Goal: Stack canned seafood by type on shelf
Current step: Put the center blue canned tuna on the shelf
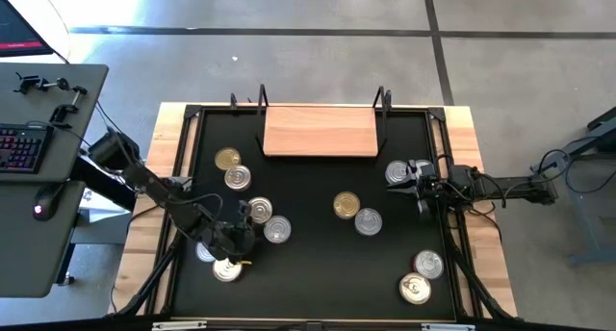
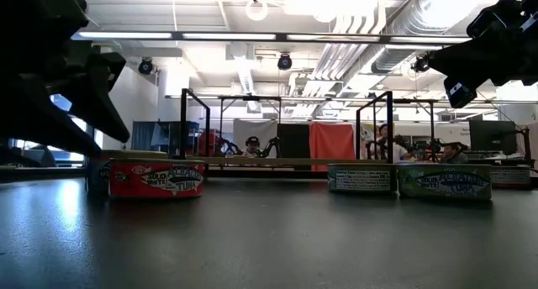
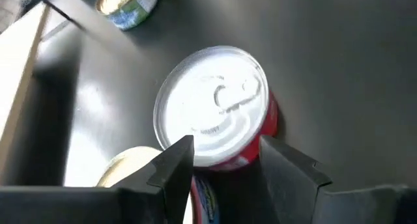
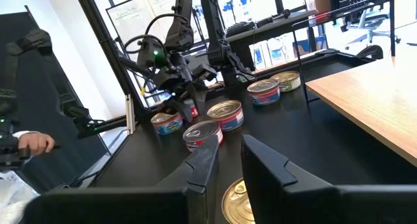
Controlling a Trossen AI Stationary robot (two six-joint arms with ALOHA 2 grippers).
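Note:
Several flat round tins lie on the black mat [image 1: 308, 273], most silver-lidded, two gold-lidded [image 1: 346, 205] [image 1: 227, 158]. The shelf [image 1: 320, 130], a light-wood board on black wire posts, stands bare at the far edge. My left gripper [image 1: 237, 238] [image 3: 225, 155] is open near the mat's near left. Its fingertips are over the near edge of a red-sided, silver-lidded tin [image 3: 212, 107]; I cannot tell whether they touch it. My right gripper [image 1: 420, 184] [image 4: 229, 152] hangs above the mat at the right, narrowly open, holding nothing, beside a silver tin [image 1: 397, 172].
More tins crowd my left gripper: a pale-lidded one [image 3: 127, 167] and a blue-labelled one [image 3: 124, 2]. Two tins [image 1: 428, 265] [image 1: 415, 289] sit near right. In the low view a red tin [image 2: 157, 178] and a green one [image 2: 445, 181] stand in front of the shelf posts [image 2: 184, 125].

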